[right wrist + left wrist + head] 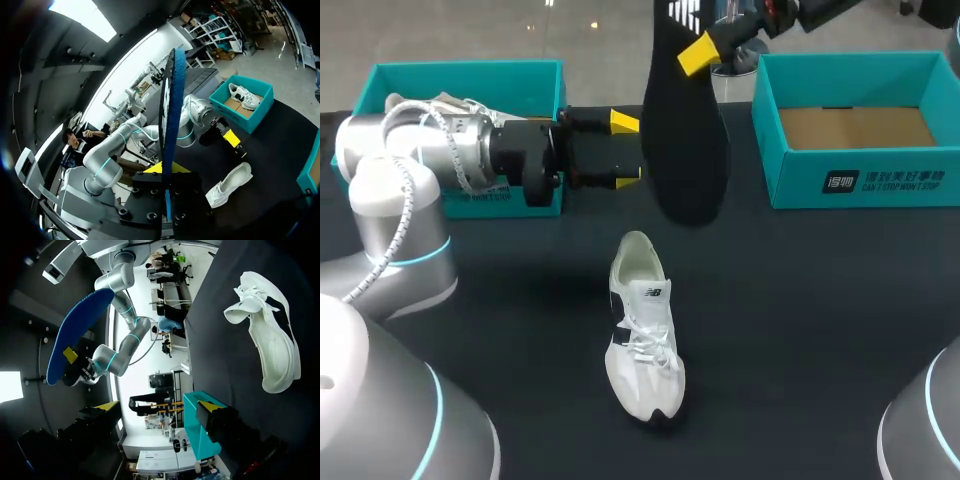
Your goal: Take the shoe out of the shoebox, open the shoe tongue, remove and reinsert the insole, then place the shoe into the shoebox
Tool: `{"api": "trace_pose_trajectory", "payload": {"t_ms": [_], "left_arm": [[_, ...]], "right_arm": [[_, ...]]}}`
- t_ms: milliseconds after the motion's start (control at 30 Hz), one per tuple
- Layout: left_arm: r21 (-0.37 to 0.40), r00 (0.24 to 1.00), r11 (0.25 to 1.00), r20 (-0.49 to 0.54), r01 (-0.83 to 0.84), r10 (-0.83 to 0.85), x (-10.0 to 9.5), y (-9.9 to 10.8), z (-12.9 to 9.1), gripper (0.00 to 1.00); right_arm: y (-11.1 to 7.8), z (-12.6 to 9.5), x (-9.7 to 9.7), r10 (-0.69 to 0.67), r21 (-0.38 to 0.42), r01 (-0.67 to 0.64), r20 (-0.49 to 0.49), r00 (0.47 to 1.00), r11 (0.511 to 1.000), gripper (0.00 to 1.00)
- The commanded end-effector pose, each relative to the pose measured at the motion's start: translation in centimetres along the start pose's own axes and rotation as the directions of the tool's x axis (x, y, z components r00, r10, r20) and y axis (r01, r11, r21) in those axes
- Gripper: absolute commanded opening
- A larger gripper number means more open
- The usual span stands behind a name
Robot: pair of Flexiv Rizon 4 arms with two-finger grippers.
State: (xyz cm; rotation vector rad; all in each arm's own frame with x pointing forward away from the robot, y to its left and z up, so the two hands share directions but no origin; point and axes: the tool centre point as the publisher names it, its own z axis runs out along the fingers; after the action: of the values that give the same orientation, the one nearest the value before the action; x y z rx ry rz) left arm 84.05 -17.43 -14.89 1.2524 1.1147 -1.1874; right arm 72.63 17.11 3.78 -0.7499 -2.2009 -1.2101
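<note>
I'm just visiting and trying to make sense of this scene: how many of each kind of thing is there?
Teal shoeboxes: 2, left and right
White sneakers: 2, one on the table at, one in the left box
Insole: 1
Total: 5

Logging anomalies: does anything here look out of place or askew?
Nothing damaged or spilled. The insole is out of the shoe, held in the air by the right gripper, as the task expects.
</note>
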Motion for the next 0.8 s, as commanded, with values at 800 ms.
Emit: {"api": "trace_pose_trajectory", "payload": {"t_ms": [800], "left_arm": [[-0.002, 1.000, 1.000, 0.001, -0.002, 0.002, 0.1, 0.0, 0.1, 1.00]], "right_arm": [[-0.2, -0.1, -16.0, 0.223, -0.017, -0.223, 0.088, 0.971, 0.975, 0.00]]}}
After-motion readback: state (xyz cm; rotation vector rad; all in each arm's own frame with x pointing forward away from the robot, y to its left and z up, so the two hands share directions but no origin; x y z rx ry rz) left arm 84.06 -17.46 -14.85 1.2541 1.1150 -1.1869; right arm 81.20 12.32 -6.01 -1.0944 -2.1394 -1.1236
